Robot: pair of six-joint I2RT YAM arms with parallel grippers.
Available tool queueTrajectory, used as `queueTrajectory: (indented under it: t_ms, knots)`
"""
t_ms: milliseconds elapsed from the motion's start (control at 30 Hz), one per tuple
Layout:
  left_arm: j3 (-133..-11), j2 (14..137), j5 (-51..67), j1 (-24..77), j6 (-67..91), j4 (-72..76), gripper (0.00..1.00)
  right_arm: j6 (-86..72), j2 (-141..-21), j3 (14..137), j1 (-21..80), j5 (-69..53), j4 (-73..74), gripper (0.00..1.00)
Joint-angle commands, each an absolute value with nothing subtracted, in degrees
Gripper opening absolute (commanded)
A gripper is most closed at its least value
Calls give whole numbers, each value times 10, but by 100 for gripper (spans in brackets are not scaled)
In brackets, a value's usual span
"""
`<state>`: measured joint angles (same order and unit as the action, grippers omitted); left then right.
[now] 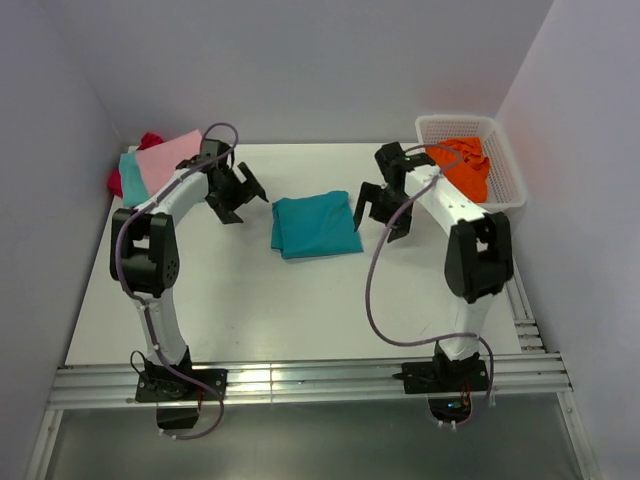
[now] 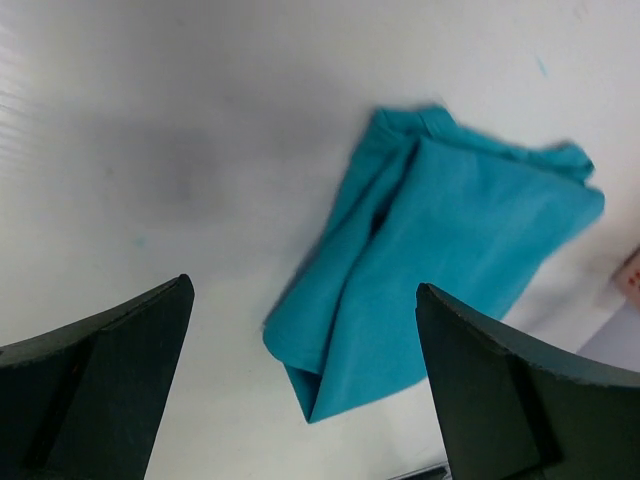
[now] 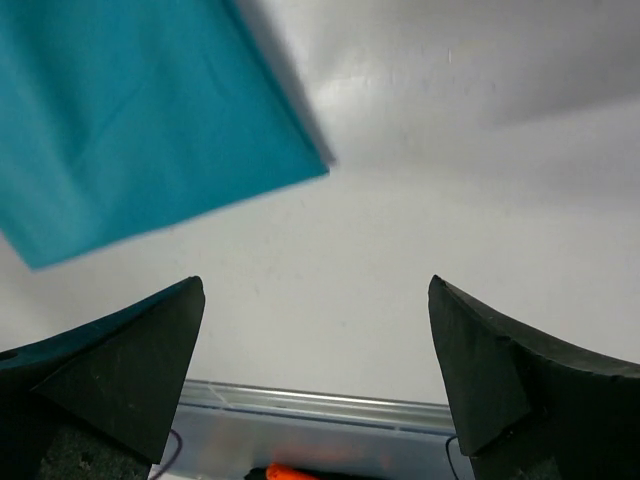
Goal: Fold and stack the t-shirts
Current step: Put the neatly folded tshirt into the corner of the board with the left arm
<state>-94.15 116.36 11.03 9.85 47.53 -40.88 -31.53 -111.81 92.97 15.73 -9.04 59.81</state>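
1. White table carried everything. The task looked over halfway done.
2. White mesh basket sat at the back right corner. The orange t-shirt lay crumpled inside it, unfolded and judged left to do.
3. The stack sat at the back left corner: pink t-shirt on top, an edge of the light aqua t-shirt under it, and the red t-shirt poking out behind. Whether the red one was folded could not be told.
4. The teal t-shirt lay mid-table, folded into a rough rectangle, well apart from the stack. It was folded but not yet stacked.
5. The left arm had its elbow bent. The left gripper hung just left of the teal t-shirt, jaws spread wide, holding nothing.
6. The right arm mirrored it. The right gripper was just beside the teal t-shirt's right edge, jaws wide apart, nothing between them.
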Motion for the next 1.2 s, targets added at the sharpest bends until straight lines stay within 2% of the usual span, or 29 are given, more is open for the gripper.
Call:
queueTrajectory:
  t_ms: [0, 200, 467, 533, 633, 700, 733, 767, 833, 867, 933, 967, 1067, 1167]
  knots:
    - [-856, 1112, 164, 118, 437, -275, 100, -295, -1021, 853, 161, -76, 550, 100]
    - [-785, 1128, 181, 135, 441, -182, 100, -292, -930, 767, 161, -66, 555, 100]
    - [-802, 1202, 185, 162, 452, -135, 100, -282, -839, 723, 160, -47, 616, 100]
    - [-809, 1218, 189, 170, 455, -128, 99, -280, -825, 722, 159, -38, 627, 100]
    - [-817, 1243, 197, 182, 461, -122, 92, -281, -815, 720, 153, -27, 638, 100]
    - [-818, 1254, 196, 186, 464, -120, 85, -285, -809, 715, 149, -25, 640, 100]
    - [-820, 1258, 195, 188, 464, -120, 78, -287, -803, 715, 145, -25, 643, 100]
    - [-822, 1264, 194, 189, 463, -122, 62, -287, -800, 715, 144, -25, 645, 100]
    - [-828, 1269, 192, 190, 462, -129, 46, -289, -791, 713, 142, -23, 653, 100]
    - [-835, 1275, 192, 189, 460, -133, 34, -291, -788, 712, 142, -22, 656, 100]
    - [-844, 1278, 191, 190, 456, -142, 24, -293, -780, 708, 141, -21, 660, 100]
    - [-851, 1278, 192, 190, 454, -146, 14, -293, -777, 707, 141, -20, 661, 100]
    - [-878, 1272, 188, 189, 445, -164, 3, -294, -767, 696, 140, -18, 665, 100]
    - [-936, 1267, 171, 188, 426, -213, 1, -301, -756, 689, 139, -21, 664, 100]
